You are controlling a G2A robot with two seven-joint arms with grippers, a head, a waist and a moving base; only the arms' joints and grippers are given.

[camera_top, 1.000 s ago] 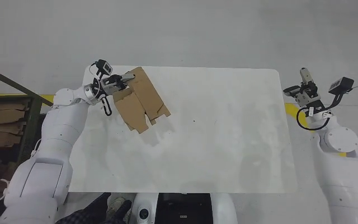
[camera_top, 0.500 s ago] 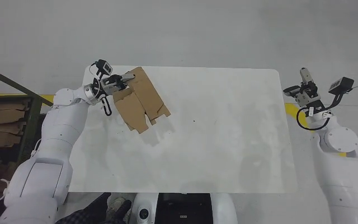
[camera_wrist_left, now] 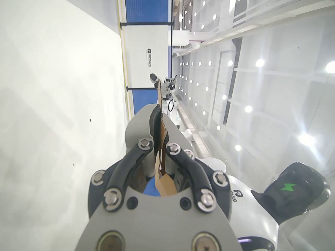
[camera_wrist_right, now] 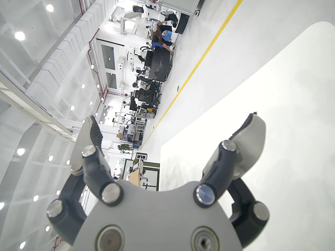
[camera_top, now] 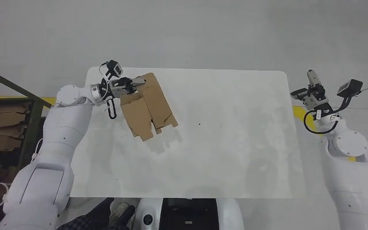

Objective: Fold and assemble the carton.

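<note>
The flat carton [camera_top: 148, 106] is being held at the upper left of the top view, over the table [camera_top: 241, 149]. Its edge is being clamped between the left gripper's [camera_top: 130, 85] fingers [camera_wrist_left: 137, 129]. At the right edge, beyond the table, the right gripper's [camera_top: 300, 93] fingers [camera_wrist_right: 251, 131] are being held wide apart, empty.

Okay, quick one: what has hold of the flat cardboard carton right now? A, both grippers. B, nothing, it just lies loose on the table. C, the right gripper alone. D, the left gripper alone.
D: the left gripper is shut on an edge of the carton, while the right gripper is open with nothing in it, out past the opposite end of the table.
</note>
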